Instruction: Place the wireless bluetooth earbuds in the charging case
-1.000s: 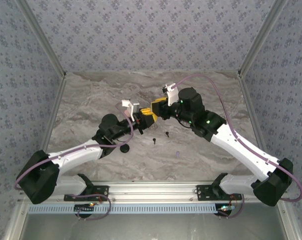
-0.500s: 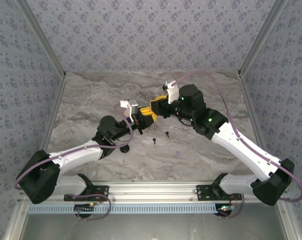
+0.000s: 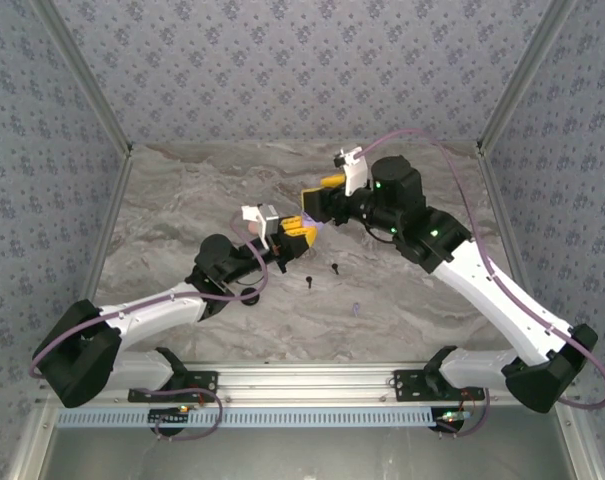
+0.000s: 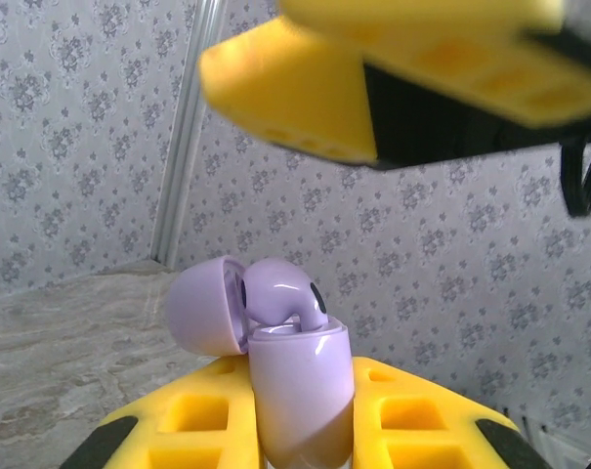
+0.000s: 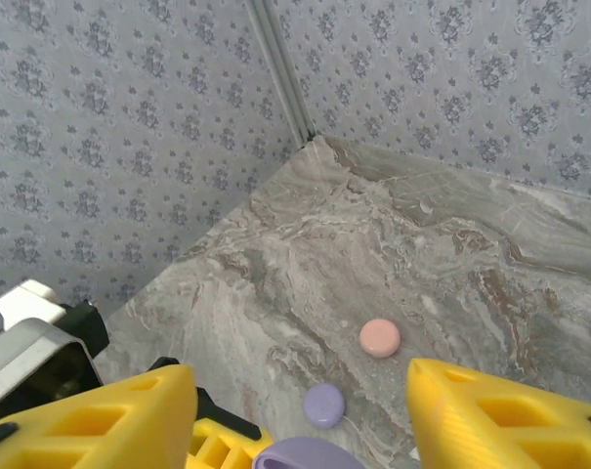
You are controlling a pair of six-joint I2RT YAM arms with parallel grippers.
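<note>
The lavender charging case stands upright with its lid swung open to the left, and my left gripper is shut on its body. A lavender earbud sits in the case's top. From above, the left gripper holds the case mid-table. My right gripper hovers just beyond and above it, open, with nothing between its yellow fingers. Its underside shows above the case. Two black earbuds and a lavender one lie on the marble table.
A pink disc and a lavender disc lie on the table below the right gripper. A black disc sits beside the left forearm. Patterned walls close in the back and both sides.
The right gripper has opened and pulled up and back from the case. The left gripper has shifted slightly, still holding the case.
</note>
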